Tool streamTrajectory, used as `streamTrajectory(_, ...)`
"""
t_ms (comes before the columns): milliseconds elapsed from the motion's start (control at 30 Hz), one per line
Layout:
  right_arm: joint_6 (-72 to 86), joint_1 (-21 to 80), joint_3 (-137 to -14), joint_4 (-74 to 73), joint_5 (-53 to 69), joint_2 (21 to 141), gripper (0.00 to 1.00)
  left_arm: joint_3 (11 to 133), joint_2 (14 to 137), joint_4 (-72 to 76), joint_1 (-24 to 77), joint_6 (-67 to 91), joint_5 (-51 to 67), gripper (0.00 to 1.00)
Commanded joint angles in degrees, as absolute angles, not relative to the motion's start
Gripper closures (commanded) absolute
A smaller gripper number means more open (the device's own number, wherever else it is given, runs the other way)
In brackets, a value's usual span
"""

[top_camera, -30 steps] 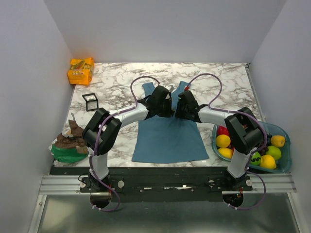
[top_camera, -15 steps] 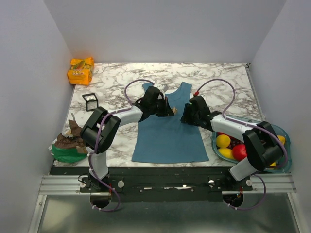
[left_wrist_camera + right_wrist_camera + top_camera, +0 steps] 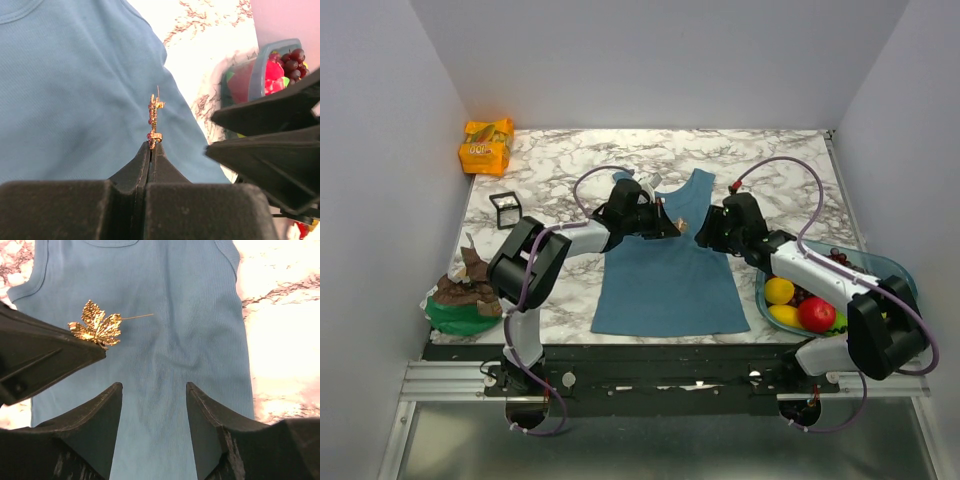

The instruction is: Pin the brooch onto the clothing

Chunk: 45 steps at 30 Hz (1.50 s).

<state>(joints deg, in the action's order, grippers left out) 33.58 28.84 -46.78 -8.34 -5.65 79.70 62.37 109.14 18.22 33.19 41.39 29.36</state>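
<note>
The clothing is a teal-blue tank top [image 3: 665,285] lying flat on the marble table, neck at the far end. My left gripper [image 3: 670,227] is shut on the brooch [image 3: 678,226], held just above the top's upper chest. In the right wrist view the brooch [image 3: 97,326] is a gold maple-leaf shape with a thin pin pointing right. In the left wrist view it [image 3: 153,120] stands edge-on at my fingertips [image 3: 151,146], with small red bits. My right gripper [image 3: 700,238] is open and empty to its right, over the top [image 3: 170,315].
A blue basin [image 3: 898,268] of fruit sits at the right edge, under my right arm. A small black-framed clear box [image 3: 505,208] and an orange snack pack [image 3: 486,146] are at the far left. A green bag with brown scraps [image 3: 460,300] lies at the near left.
My right gripper has drawn away to the right from the left one, where they had met over the top. The left gripper still holds the brooch and has shifted slightly.
</note>
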Motion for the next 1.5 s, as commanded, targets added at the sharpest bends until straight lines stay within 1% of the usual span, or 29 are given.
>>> streamTrajectory(0, 32.9, 28.0, -47.9, -11.7, -5.6, 79.7, 0.39, 61.2, 111.8, 22.8, 32.6, 43.3, 33.0, 1.00)
streamTrajectory(300, 29.2, 27.8, -53.3, -13.6, -6.2, 86.5, 0.45, 59.3, 114.5, 26.0, 31.8, 45.1, 34.0, 1.00)
streamTrajectory(533, 29.0, 27.7, -55.6, -13.8, -5.3, 90.3, 0.48, 56.0, 115.5, 31.7, 30.5, 48.2, 34.9, 1.00)
streamTrajectory(833, 28.4, 27.8, -58.1, -13.4, -4.1, 94.6, 0.50, 55.0, 116.4, 33.2, 30.0, 48.5, 35.9, 1.00)
streamTrajectory(1133, 25.1, 27.8, -64.9, -14.3, -4.8, 101.7, 0.54, 55.5, 117.9, 33.6, 30.0, 48.3, 36.3, 1.00)
streamTrajectory(1467, 25.0, 27.9, -67.7, -16.6, -5.5, 106.8, 0.61, 54.3, 118.9, 36.2, 29.8, 49.2, 36.2, 1.00)
